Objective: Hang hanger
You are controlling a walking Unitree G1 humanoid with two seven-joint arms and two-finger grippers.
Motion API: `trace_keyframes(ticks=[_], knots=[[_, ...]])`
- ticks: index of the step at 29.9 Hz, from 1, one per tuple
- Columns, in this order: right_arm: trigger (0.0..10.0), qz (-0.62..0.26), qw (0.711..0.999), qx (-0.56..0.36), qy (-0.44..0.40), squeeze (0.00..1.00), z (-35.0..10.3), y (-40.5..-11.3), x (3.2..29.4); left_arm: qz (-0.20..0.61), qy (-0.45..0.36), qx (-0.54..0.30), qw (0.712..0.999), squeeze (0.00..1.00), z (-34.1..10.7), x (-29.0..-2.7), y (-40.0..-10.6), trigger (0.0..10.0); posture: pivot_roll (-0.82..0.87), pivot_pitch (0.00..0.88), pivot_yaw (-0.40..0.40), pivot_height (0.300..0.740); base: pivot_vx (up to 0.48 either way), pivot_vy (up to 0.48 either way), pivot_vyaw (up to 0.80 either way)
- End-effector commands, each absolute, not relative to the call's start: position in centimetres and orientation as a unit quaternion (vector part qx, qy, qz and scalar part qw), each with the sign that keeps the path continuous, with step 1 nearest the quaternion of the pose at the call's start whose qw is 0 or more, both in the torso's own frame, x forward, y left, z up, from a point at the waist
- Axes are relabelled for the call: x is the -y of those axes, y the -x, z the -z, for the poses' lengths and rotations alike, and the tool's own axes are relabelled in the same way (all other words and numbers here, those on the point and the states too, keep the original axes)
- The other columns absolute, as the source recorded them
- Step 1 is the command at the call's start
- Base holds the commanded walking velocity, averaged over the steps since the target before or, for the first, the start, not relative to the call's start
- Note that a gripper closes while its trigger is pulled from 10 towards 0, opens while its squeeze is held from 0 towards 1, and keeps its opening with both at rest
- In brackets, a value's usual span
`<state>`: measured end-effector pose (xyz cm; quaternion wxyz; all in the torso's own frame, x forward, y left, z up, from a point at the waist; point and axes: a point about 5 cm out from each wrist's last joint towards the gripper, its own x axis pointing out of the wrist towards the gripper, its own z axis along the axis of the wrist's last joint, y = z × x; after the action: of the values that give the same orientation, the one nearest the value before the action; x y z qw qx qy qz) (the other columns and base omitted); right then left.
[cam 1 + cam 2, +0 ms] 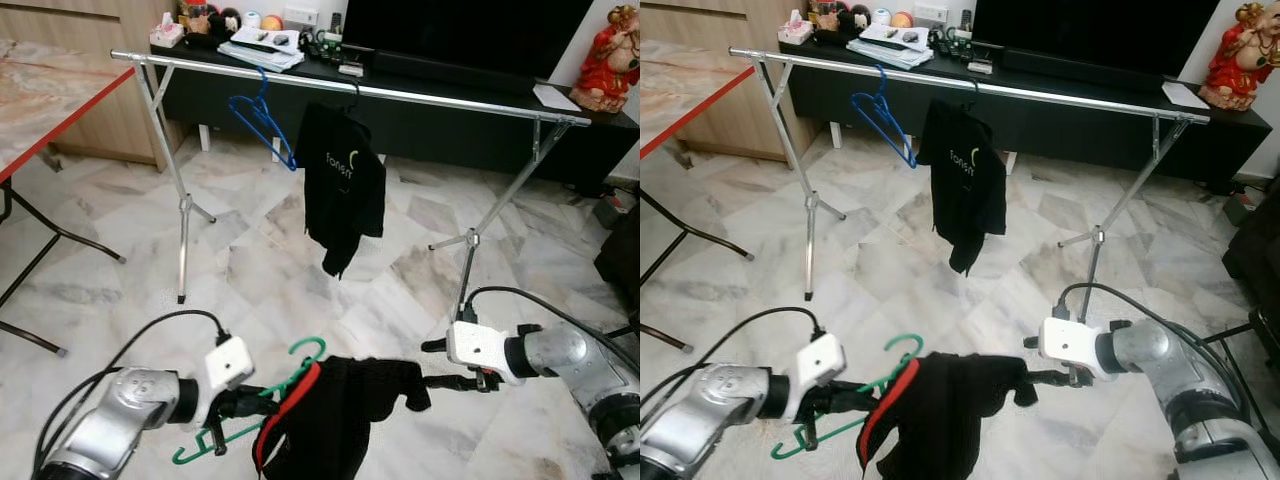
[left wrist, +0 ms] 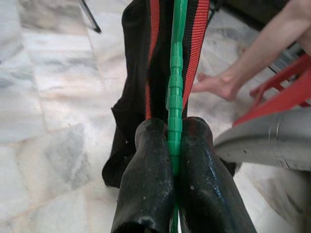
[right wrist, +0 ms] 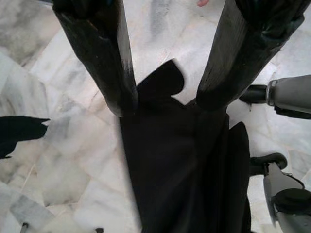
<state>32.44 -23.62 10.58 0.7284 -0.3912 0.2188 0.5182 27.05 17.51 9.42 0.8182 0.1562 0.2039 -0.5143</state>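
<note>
Marble floor [image 2: 43, 73]; person's foot [image 2: 216, 85] beyond green hanger [image 2: 175, 73].

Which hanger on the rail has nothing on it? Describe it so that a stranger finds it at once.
Find the long silver rail before the black TV cabinet. Toward its left end hangs a blue hanger, beside a black shirt. It alone is bare and blue.

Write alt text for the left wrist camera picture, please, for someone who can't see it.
Two black fingers of the left gripper clamp a green hanger carrying a black garment with red trim, above a marble floor. A person's bare foot is beside it.
</note>
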Motion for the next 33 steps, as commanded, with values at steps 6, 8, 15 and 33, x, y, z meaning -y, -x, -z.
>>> trace_keyframes(ticks=[6,8,15,33], knots=[[10.0,-0.463,0.757,-0.206,0.412,0.0,-10.9,-32.9,24.5,0.54,-0.147,-0.199,0.804,0.0,-10.1,-17.8,-26.4,0.0,-0.04,0.11,-0.139,0.74,0.0,0.0,0.0],[10.0,-0.45,0.763,-0.2,0.419,0.0,-11.0,-33.1,24.5,0.542,-0.146,-0.2,0.803,0.0,-10.2,-18.0,-26.3,0.0,-0.04,0.106,-0.139,0.74,0.0,0.0,0.0],[10.0,-0.457,0.768,-0.201,0.402,0.0,-10.5,-32.8,24.3,0.543,-0.146,-0.202,0.802,0.0,-10.5,-18.5,-26.1,0.0,-0.03,0.099,-0.138,0.74,0.0,0.0,0.0],[10.0,-0.463,0.756,-0.242,0.393,0.0,-8.7,-31.6,24.9,0.559,-0.132,-0.183,0.798,0.0,-11.6,-18.3,-26.3,0.0,-0.03,0.105,-0.134,0.74,0.0,0.0,0.0]])
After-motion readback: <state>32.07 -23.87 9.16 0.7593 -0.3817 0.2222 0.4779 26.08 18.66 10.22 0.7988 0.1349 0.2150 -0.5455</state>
